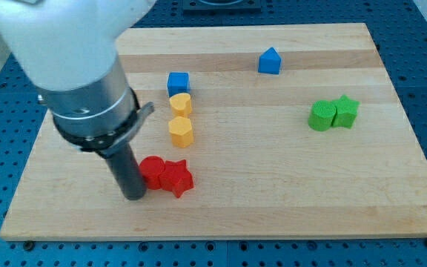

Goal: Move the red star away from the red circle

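The red star (177, 178) lies near the view's bottom, left of centre, touching the red circle (152, 171) on the circle's right side. My tip (135, 196) is at the lower end of the dark rod, just left of the red circle and touching or almost touching it. The arm's large white and grey body fills the view's upper left.
A blue cube (178, 82), a yellow block (181, 104) and a yellow hexagon (181, 131) form a column above the red pair. A blue block (270, 61) sits near the top. Two touching green blocks, a round one (320, 116) and a star (345, 111), sit at the right. The wooden board (273, 193) has edges all around.
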`<act>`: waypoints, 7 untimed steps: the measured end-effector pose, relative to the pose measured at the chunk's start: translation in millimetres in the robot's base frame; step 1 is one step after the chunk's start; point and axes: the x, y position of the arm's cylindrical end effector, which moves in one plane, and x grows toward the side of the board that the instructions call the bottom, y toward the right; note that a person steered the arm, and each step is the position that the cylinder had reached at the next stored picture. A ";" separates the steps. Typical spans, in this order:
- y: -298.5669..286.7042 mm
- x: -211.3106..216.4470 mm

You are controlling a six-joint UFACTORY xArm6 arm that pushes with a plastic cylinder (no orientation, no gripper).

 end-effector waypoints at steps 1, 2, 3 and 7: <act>24.0 -1.7; 44.7 -8.4; 69.0 -12.8; 99.5 -37.9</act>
